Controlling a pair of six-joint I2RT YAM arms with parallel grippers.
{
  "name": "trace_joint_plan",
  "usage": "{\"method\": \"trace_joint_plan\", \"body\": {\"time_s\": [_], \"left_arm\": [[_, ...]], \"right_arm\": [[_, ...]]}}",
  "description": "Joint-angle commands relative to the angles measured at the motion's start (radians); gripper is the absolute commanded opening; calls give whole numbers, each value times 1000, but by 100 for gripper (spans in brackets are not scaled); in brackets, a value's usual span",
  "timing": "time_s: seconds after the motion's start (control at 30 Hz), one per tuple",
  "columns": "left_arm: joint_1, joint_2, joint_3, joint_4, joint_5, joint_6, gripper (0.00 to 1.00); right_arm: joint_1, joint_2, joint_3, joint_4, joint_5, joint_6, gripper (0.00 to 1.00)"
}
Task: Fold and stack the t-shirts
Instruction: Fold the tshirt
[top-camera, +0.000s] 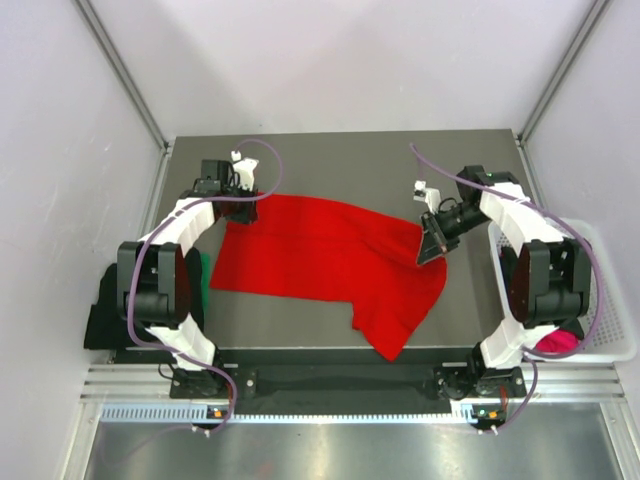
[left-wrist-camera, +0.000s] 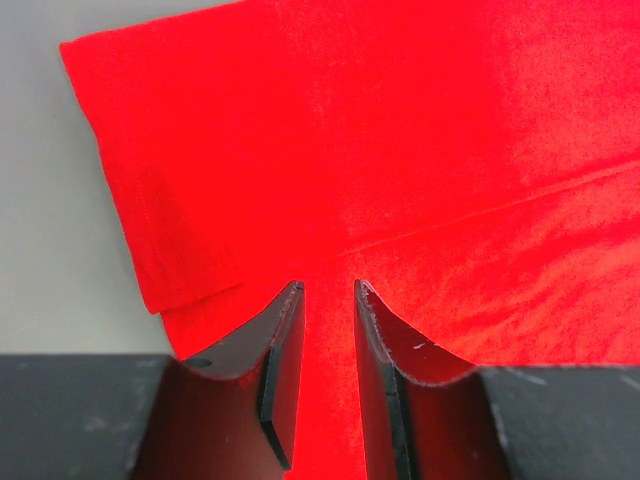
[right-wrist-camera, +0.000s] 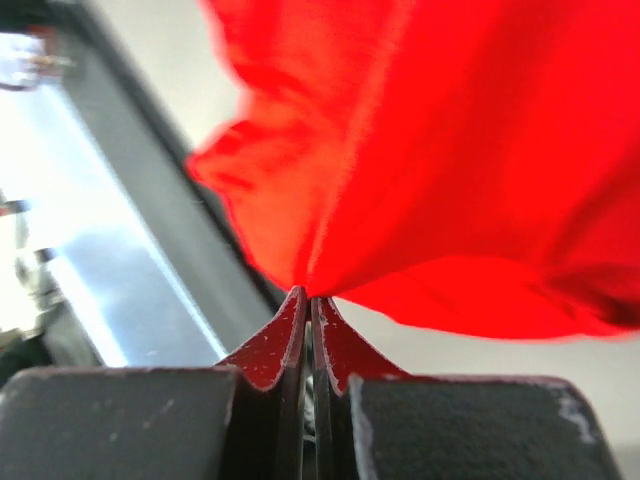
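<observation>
The bright red t-shirt (top-camera: 320, 255) lies spread across the dark table, with one part hanging towards the front edge. My left gripper (top-camera: 243, 207) is at the shirt's far left corner. In the left wrist view the jaws (left-wrist-camera: 328, 290) stand a little apart over the flat red cloth (left-wrist-camera: 400, 150), near the bottom hem. My right gripper (top-camera: 428, 250) is shut on the shirt's right edge and holds it lifted off the table. In the right wrist view (right-wrist-camera: 309, 295) the red cloth (right-wrist-camera: 450, 150) fans out from the closed tips.
A white mesh basket (top-camera: 605, 300) stands off the table's right side with a magenta-pink shirt (top-camera: 558, 342) in it. A green shirt (top-camera: 205, 270) and a black one (top-camera: 100, 310) lie by the left arm. Grey walls surround the table (top-camera: 350, 160).
</observation>
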Motion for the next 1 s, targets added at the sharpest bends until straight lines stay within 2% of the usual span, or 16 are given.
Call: {"method": "trace_joint_plan", "body": {"time_s": [0.0, 0.23, 0.33, 0.43, 0.47, 0.5, 0.57, 0.63, 0.7, 0.73, 0.83, 0.9, 0.97], "left_arm": [[-1, -41, -3, 19, 19, -6, 32], [-1, -45, -12, 25, 9, 0, 32], [-1, -39, -6, 22, 28, -2, 32], [-12, -25, 25, -12, 229, -8, 33], [-27, -16, 36, -47, 362, -6, 34], [-49, 7, 66, -67, 436, -6, 34], [-159, 34, 117, -129, 545, 8, 35], [-295, 68, 137, -116, 541, 3, 37], [-374, 97, 149, -55, 486, -9, 43], [-442, 116, 163, -55, 443, 11, 46], [-558, 198, 232, -78, 242, 73, 47], [-598, 253, 266, -72, 169, 64, 45], [-604, 292, 319, -99, 186, 23, 44]], "right_arm": [[-6, -4, 82, -130, -225, -78, 0], [-9, 82, 130, -287, -362, -226, 2], [-7, 84, 137, -284, -396, -231, 2], [-7, 102, 151, -284, -394, -230, 2], [-9, 107, 154, -284, -388, -230, 2], [-9, 119, 156, -284, -385, -233, 1], [-12, 134, 168, -282, -379, -242, 1], [-16, 160, 179, -284, -383, -246, 1], [-27, 189, 206, -284, -385, -248, 0], [-32, 200, 216, -284, -386, -248, 0], [-55, 243, 254, -284, -388, -245, 0], [-70, 268, 268, -282, -383, -251, 0], [-75, 279, 268, -268, -382, -250, 0]]}}
